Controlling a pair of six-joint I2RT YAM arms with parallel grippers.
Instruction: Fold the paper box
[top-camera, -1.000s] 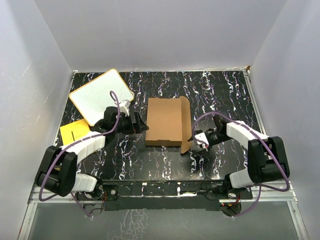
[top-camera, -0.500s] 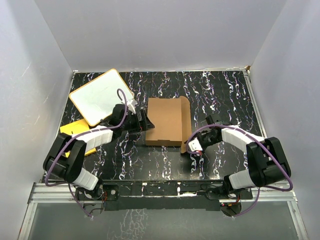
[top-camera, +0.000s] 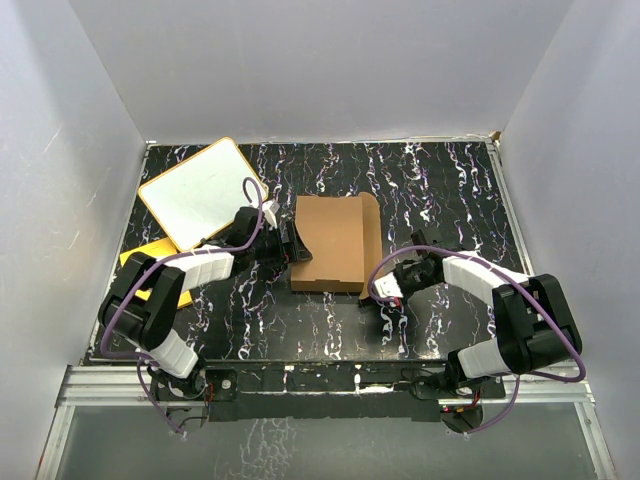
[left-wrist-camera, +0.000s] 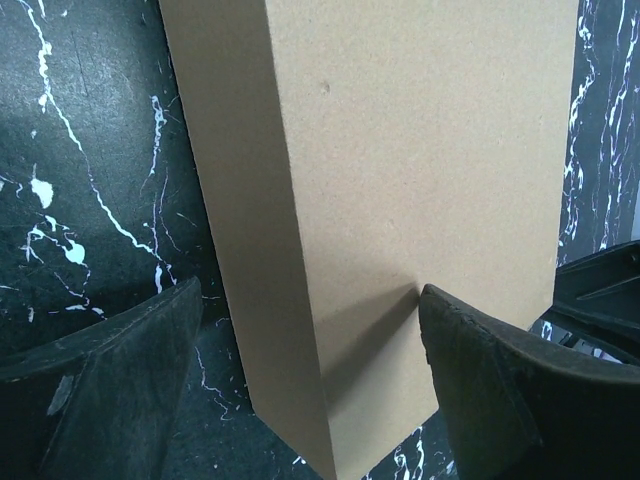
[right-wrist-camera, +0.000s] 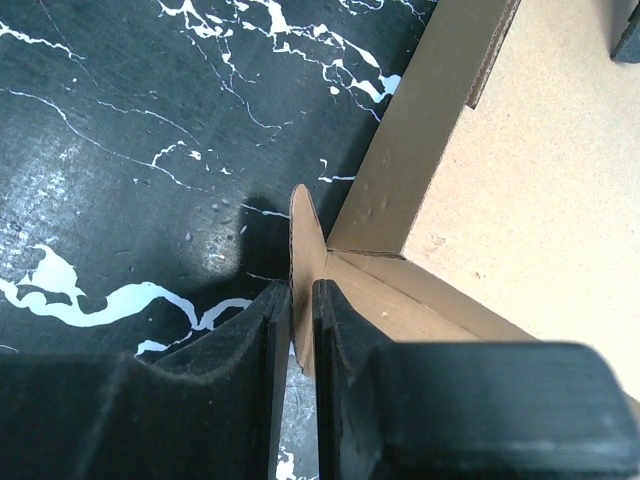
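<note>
The paper box (top-camera: 330, 243) is a shallow brown cardboard box with its lid down, in the middle of the table. It fills the left wrist view (left-wrist-camera: 420, 180), and its near right corner shows in the right wrist view (right-wrist-camera: 520, 200). My left gripper (top-camera: 290, 245) is open at the box's left side; one fingertip (left-wrist-camera: 470, 340) rests on the lid and the other (left-wrist-camera: 120, 350) is on the table beside the wall. My right gripper (top-camera: 382, 292) is nearly closed around a thin cardboard flap (right-wrist-camera: 305, 250) that sticks out at the box's near right corner.
A white board with an orange rim (top-camera: 200, 192) lies at the back left. A flat orange-yellow sheet (top-camera: 140, 260) lies under the left arm. Grey walls stand on three sides of the black marbled table (top-camera: 440, 190).
My left gripper has slid right, up to the box's left side. My right gripper has moved left and down to the box's near right corner and nearly closed around the flap.
</note>
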